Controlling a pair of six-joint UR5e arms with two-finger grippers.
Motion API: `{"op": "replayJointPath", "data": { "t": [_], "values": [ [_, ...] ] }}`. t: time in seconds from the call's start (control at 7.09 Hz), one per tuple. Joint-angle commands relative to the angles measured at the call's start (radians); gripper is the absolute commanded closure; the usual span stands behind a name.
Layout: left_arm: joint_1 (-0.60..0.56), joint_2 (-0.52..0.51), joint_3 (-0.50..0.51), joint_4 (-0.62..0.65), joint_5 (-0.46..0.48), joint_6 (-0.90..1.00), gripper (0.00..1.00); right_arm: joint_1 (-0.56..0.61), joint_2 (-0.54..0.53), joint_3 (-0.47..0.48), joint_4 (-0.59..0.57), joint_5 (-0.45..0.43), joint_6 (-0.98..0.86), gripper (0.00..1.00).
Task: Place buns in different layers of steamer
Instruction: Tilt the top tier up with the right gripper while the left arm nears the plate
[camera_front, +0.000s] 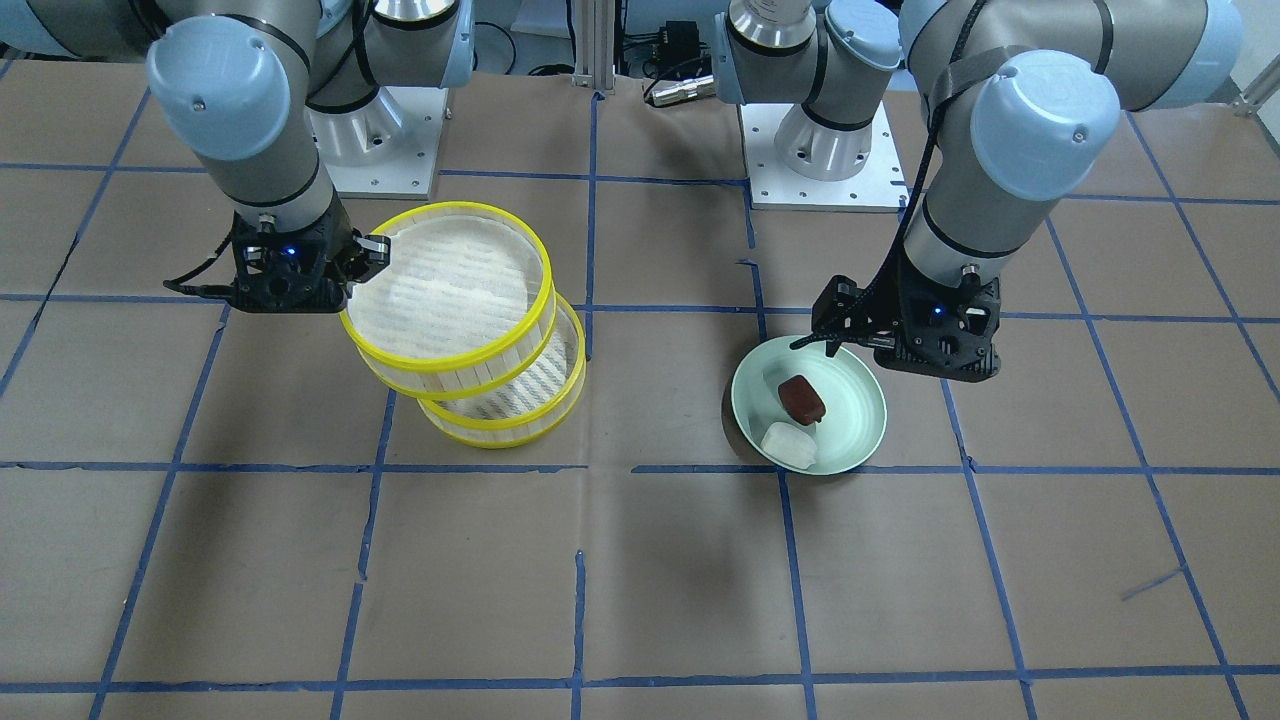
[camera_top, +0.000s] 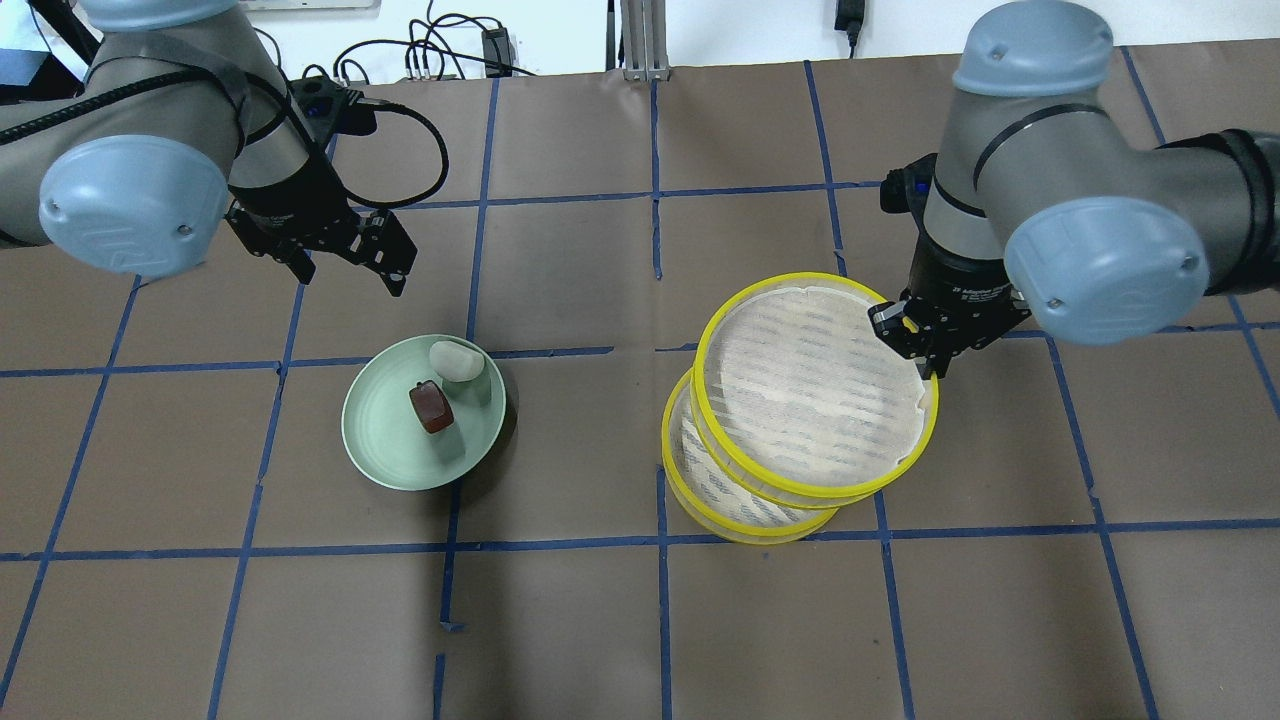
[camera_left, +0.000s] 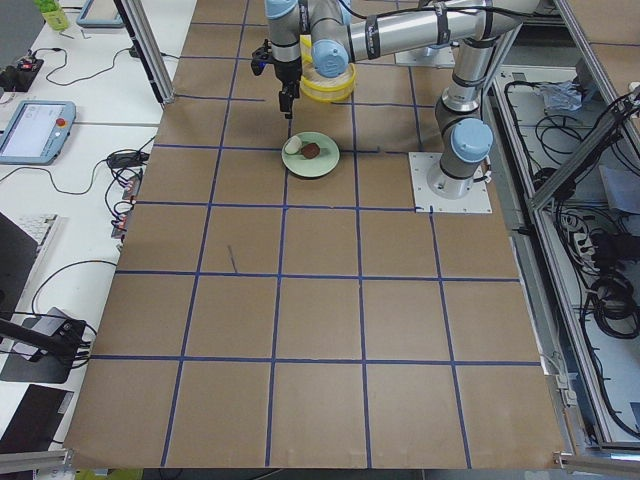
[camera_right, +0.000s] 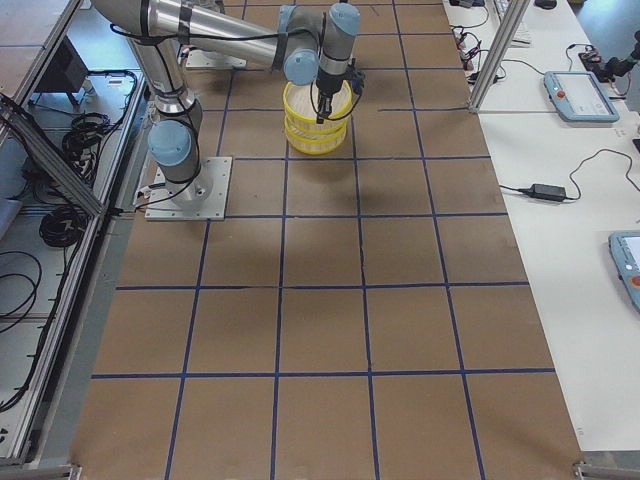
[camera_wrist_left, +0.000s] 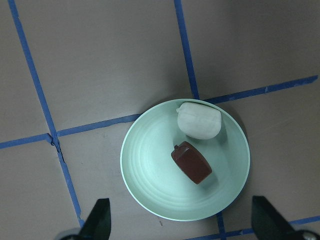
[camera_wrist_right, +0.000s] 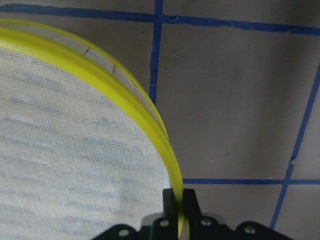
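Note:
Two yellow-rimmed steamer trays sit offset. The upper tray (camera_top: 810, 380) is tilted over the lower tray (camera_top: 712, 492). My right gripper (camera_top: 915, 345) is shut on the upper tray's rim; in the right wrist view its fingers (camera_wrist_right: 171, 202) pinch the yellow rim (camera_wrist_right: 120, 95). The white bun (camera_top: 455, 360) and the reddish-brown bun (camera_top: 432, 407) lie on the pale green plate (camera_top: 385, 450). My left gripper (camera_top: 350, 262) is open and empty, above the plate's far side. In the left wrist view the white bun (camera_wrist_left: 199, 119) and brown bun (camera_wrist_left: 191, 162) lie further up the picture than its fingertips (camera_wrist_left: 100, 217).
The table is brown paper with a grid of blue tape lines (camera_top: 655, 440). The arm bases (camera_front: 820, 150) stand at the robot's side. Both trays' white slotted floors show nothing on them.

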Motion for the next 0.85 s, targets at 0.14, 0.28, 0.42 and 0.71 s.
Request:
{"op": "replayJointPath", "data": {
  "t": [0.14, 0.28, 0.42, 0.71],
  "values": [
    [-0.001, -0.104, -0.022, 0.119, 0.000, -0.005, 0.02, -0.064, -0.055, -0.073, 0.118, -0.038, -0.085, 0.97],
    [-0.003, -0.142, -0.043, 0.200, -0.005, -0.007, 0.02, -0.099, -0.058, -0.073, 0.119, -0.049, -0.122, 0.97],
    [-0.006, -0.179, -0.065, 0.258, -0.019, -0.004, 0.02, -0.123, -0.058, -0.073, 0.119, -0.058, -0.157, 0.97],
    [-0.035, -0.262, -0.085, 0.380, -0.066, -0.005, 0.02, -0.132, -0.058, -0.071, 0.119, -0.060, -0.161, 0.97]
  ]
}}
